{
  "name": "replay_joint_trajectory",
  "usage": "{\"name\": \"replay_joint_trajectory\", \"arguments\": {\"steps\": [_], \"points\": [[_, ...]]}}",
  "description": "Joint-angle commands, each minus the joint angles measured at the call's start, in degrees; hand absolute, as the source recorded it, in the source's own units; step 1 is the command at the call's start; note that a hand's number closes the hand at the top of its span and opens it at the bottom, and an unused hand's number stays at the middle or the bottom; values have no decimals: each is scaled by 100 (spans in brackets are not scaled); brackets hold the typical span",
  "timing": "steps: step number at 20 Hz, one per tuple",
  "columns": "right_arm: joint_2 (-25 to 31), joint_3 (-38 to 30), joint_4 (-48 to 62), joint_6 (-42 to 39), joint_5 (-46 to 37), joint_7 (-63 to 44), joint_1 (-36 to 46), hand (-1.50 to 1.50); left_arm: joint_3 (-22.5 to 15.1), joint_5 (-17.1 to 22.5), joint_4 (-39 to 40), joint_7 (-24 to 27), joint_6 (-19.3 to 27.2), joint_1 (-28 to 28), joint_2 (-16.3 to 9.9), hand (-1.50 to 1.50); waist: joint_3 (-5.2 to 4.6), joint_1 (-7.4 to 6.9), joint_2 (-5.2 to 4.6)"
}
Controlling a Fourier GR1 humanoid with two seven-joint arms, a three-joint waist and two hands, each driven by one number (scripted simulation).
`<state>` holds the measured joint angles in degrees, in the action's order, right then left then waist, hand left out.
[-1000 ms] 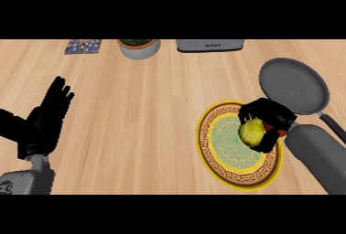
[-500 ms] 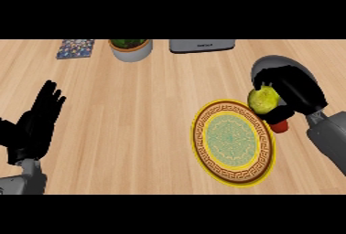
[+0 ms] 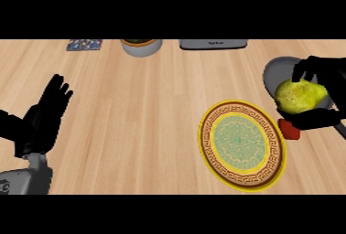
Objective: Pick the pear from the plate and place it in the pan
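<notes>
The yellow-green pear (image 3: 300, 95) is held in my right hand (image 3: 324, 91), whose black fingers curl round it at the right edge of the view. It hangs over the grey pan (image 3: 278, 75), of which only the left rim shows behind the hand. The round plate (image 3: 242, 144) with a gold patterned border and green centre lies on the wooden counter, below and left of the pear, with nothing on it. My left hand (image 3: 44, 119) rests open at the far left, fingers up.
A small red thing (image 3: 290, 129) shows under my right hand beside the plate's right rim. At the back edge stand a white plant pot, a grey appliance (image 3: 212, 44) and a patterned card (image 3: 84, 44).
My right hand has lifted the pear off the plate and carried it up and to the right, over the pan. The plate now lies bare. The left hand has stayed open.
</notes>
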<state>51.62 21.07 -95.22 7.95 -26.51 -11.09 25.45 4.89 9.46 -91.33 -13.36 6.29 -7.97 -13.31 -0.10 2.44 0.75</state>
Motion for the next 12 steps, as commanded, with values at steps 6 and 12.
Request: {"name": "replay_joint_trajectory", "arguments": {"steps": [6, 12], "points": [[-53, -1477, 1039, -119, 398, 756, -217, 150, -162, -101, 109, -145, -4, -428, 194, 0, 12, -251, -83], [-353, -1995, 3133, 82, 431, 2252, 257, 150, -344, -259, 78, -71, 73, -307, 412, 0, 15, -326, -107]]}}
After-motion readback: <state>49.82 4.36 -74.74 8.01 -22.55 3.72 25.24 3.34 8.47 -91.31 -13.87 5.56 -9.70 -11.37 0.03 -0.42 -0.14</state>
